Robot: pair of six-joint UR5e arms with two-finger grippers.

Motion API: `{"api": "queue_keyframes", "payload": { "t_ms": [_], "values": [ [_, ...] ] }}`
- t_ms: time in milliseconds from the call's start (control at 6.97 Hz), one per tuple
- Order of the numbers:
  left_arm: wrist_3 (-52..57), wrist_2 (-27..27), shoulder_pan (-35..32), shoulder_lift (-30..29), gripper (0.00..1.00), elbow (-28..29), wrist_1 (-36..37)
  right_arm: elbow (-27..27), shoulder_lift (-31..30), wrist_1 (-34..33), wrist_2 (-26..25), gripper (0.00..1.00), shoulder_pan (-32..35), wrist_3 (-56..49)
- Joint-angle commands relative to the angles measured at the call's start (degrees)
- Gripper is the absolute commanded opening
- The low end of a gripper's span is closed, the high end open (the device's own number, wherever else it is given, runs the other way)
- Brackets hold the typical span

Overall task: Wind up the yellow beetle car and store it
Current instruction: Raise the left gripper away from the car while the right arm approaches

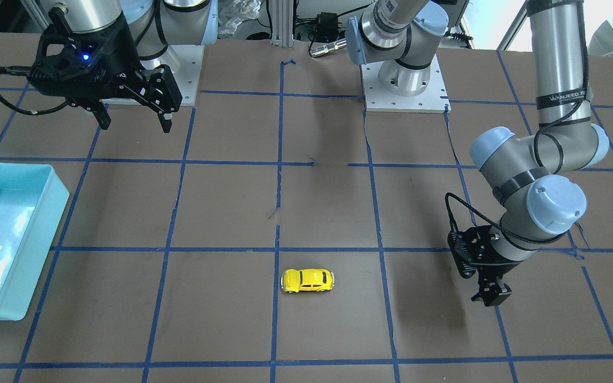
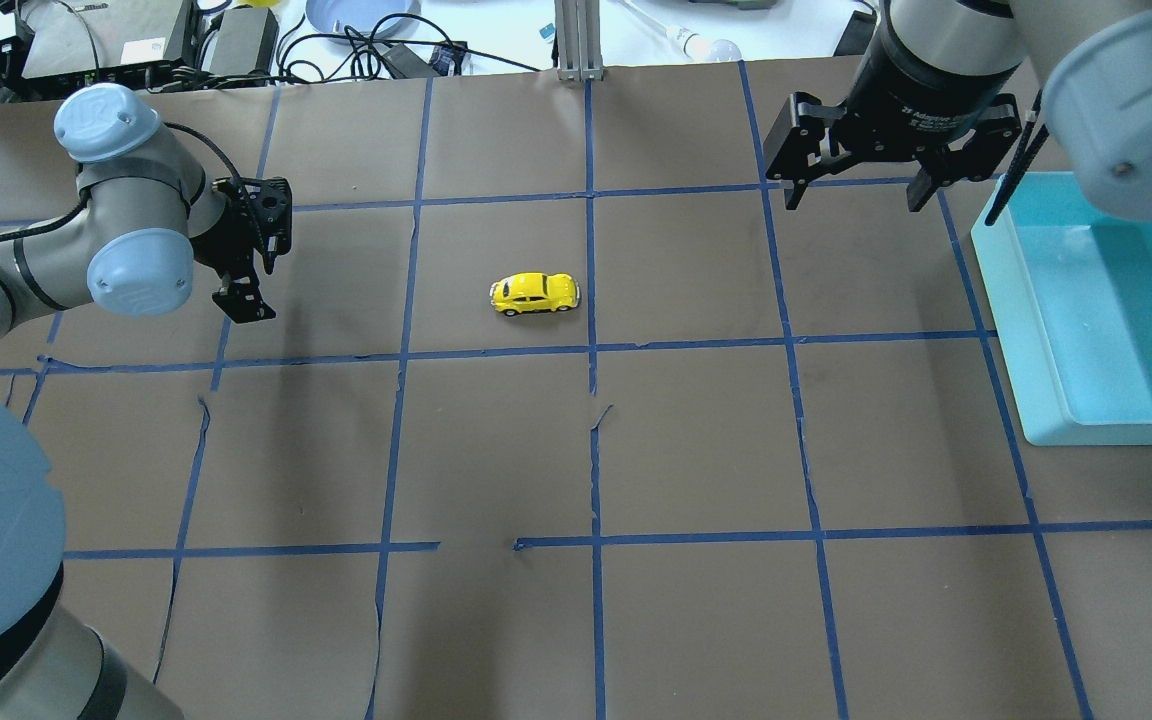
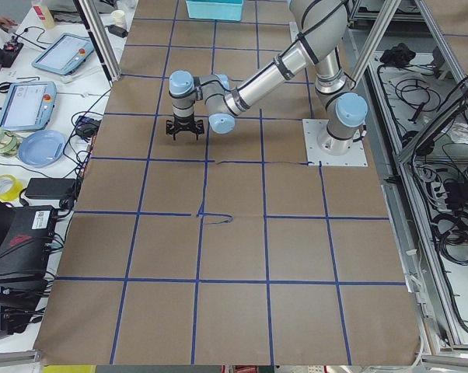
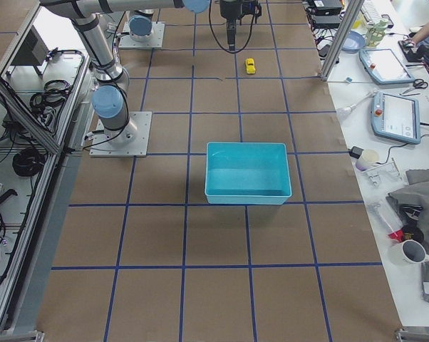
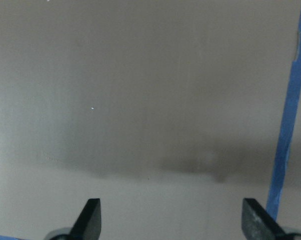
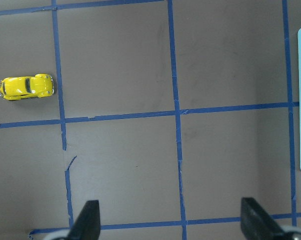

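I guess the yellow beetle car (image 2: 534,293) is light, hard and slippery, and it can roll. I would pinch its two sides. It is small, round and bright yellow, with dark windows. It sits on the table (image 2: 696,450), with the left claw (image 2: 244,300) at its 9 o'clock and the right claw (image 2: 856,195) at 2. Both claws are spread and empty.

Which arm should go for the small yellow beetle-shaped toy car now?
Probably the left. The left gripper hangs low and open, roughly level with the small yellow beetle-shaped toy car. The right gripper is open too, but sits higher and diagonally off.
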Motion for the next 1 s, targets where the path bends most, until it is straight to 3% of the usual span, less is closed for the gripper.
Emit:
{"api": "queue_keyframes", "payload": {
  "t_ms": [0,431,574,861],
  "values": [
    [-2.1,0.0,-1.3,1.2,0.98,0.0,-1.5,0.0,0.0,0.0,0.0,1.00,0.0,0.0],
    [-6.9,0.5,-4.7,3.2,0.98,0.3,-3.8,0.0,0.0,0.0,0.0,1.00,0.0,0.0],
    [-12.5,0.5,-6.6,4.6,0.98,0.3,-4.6,0.0,0.0,0.0,0.0,1.00,0.0,0.0],
    [-33.5,0.5,-14.1,9.7,0.98,4.6,-14.4,0.0,0.0,0.1,0.1,1.00,0.0,-0.3]
  ]
}}
